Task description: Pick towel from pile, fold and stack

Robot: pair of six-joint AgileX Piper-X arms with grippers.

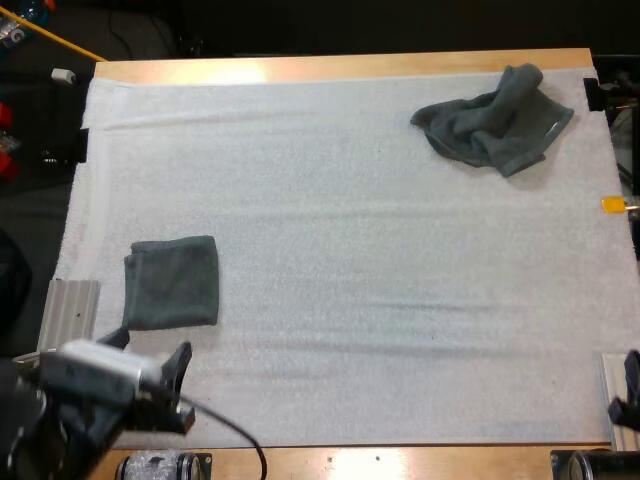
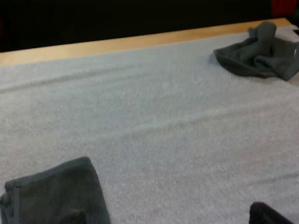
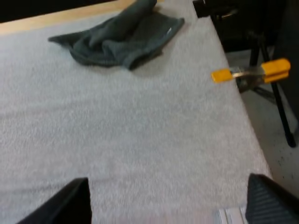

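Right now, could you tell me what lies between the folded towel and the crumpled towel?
Only bare white mat, as the high view shows.

Bulky black left arm (image 1: 35, 425), left hand (image 1: 150, 352) with black tapered fingers, right hand (image 3: 170, 205) with broad black wedge-shaped fingers

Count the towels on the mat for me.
2. A folded towel lies near-left on the mat; a crumpled towel lies far right. The folded one may hide further layers.

We see a wooden table (image 1: 350, 67) covered by a white mat (image 1: 360, 290). On the mat lie a folded towel (image 1: 172, 282) at our near left and a crumpled towel (image 1: 495, 125) at the far right, well apart.
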